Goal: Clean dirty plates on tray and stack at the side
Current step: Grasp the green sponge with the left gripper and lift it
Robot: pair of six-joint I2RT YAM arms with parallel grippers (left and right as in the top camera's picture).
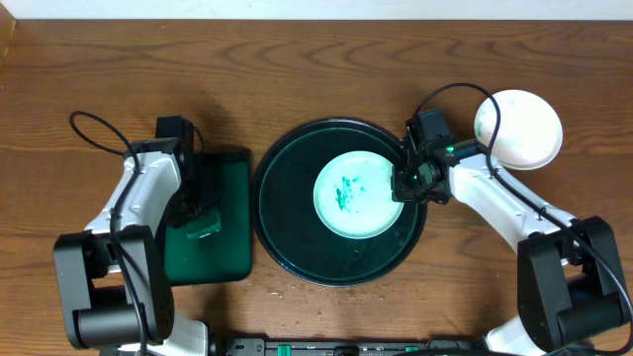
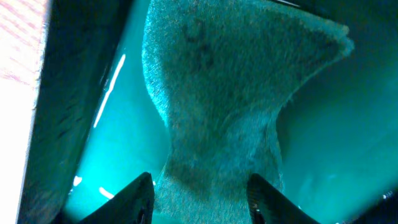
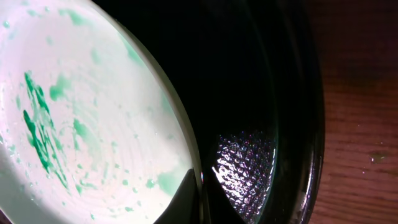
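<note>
One white plate (image 1: 358, 194) smeared with teal marks lies in the large round black-green tray (image 1: 287, 213). My right gripper (image 1: 407, 184) is shut on the plate's right rim. In the right wrist view one finger is over the plate (image 3: 93, 112) and one under it (image 3: 202, 186), with the tray floor (image 3: 249, 168) beside. A clean white plate (image 1: 518, 129) sits on the table at the upper right; I cannot tell whether it is a stack. My left gripper (image 1: 203, 220) is down in the rectangular tray, its fingers (image 2: 202, 196) closing on a teal cloth (image 2: 224, 93).
The small rectangular dark green tray (image 1: 226, 252) lies just left of the round tray; its floor shows in the left wrist view (image 2: 329, 155). Bare wooden table (image 1: 297, 59) lies behind. A few crumbs lie on the table in front of the round tray (image 1: 287, 292).
</note>
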